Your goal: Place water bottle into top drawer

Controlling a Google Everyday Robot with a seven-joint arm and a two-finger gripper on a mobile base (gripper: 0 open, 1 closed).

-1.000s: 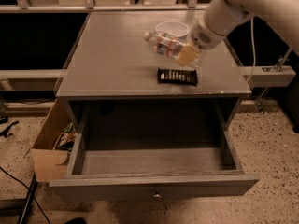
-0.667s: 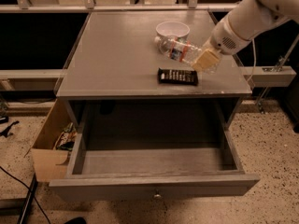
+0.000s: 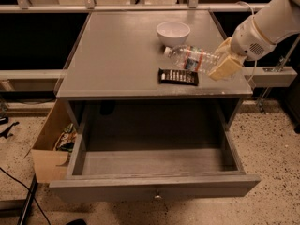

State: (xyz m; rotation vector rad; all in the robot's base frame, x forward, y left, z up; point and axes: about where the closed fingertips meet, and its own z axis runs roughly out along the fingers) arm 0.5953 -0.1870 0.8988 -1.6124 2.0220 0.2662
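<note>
Table (image 3: 117,55): I carry past its front edge first.
Drawer (image 3: 154,184): open, down below; I lower into its middle.
Gripper (image 3: 224,63): over the table's right side, closed on the bottle's bottom end.
Bottle (image 3: 192,59): sideways in my grip, over the table; I hold tight and go slow.

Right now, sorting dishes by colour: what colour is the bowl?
White, in the camera view: the bowl. The gripper holds the bottle beside it.
</note>
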